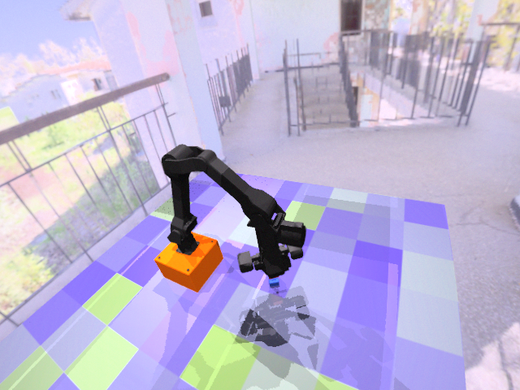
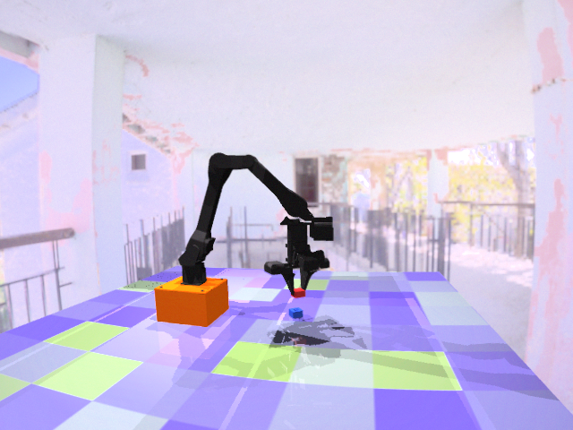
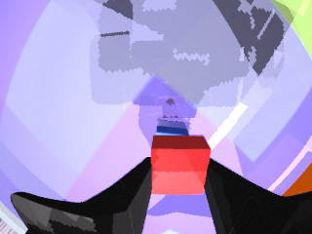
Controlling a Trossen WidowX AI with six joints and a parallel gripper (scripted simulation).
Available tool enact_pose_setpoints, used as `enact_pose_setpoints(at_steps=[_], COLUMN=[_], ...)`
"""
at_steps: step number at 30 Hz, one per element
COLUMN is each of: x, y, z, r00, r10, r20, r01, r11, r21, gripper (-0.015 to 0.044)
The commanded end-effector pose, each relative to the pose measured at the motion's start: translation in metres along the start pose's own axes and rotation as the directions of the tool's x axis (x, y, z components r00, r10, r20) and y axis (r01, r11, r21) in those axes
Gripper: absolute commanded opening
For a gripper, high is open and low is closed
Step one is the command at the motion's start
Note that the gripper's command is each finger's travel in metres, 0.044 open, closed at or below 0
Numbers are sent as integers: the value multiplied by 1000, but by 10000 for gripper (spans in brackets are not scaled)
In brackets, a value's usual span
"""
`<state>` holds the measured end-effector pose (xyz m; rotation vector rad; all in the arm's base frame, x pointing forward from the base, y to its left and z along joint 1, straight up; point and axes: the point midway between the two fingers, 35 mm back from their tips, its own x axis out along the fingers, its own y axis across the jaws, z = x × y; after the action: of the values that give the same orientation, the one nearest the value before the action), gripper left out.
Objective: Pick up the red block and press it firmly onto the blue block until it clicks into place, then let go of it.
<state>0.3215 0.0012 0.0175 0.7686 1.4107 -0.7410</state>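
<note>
2 black fingers of the robot's hand [image 1: 275,279] [image 2: 297,291] [image 3: 177,163] are gripping a red block [image 2: 298,292] [image 3: 179,166] by its opposite sides, holding it in the air above a checkered worktop [image 1: 428,289] [image 2: 402,411] in purple, pale blue and lime green. 1 blue block [image 1: 274,282] [image 2: 295,313] [image 3: 172,130] is sitting on the worktop below, with a visible gap separating the 2 blocks in the exterior view. In the wrist view, the red block is partly covering the blue one, leaving only a strip of it showing just past the red block's edge. The hand is pointing downward at the end of a black arm [image 1: 227,178] [image 2: 275,187], which is rising from an orange base [image 1: 203,275] [image 2: 215,305], bending at its top and reaching across toward the blocks. Broken gray shadows are falling on the worktop near the blue block, while metal railings are standing in the background.
</note>
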Motion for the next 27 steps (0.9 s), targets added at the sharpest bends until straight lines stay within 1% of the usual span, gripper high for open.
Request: enact_pose_setpoints(at_steps=[1, 6, 11, 27], x=[4, 7, 28, 44], y=[0, 1, 1, 1], z=[-11, -17, -17, -18], r00=[1000, 1000, 1000, 1000], r10=[4, 4, 4, 3], r20=[5, 4, 4, 4], r01=[-4, -4, -4, -4], r11=[998, 995, 995, 995], r21=[70, 104, 104, 104], gripper=[0, 0, 0, 0])
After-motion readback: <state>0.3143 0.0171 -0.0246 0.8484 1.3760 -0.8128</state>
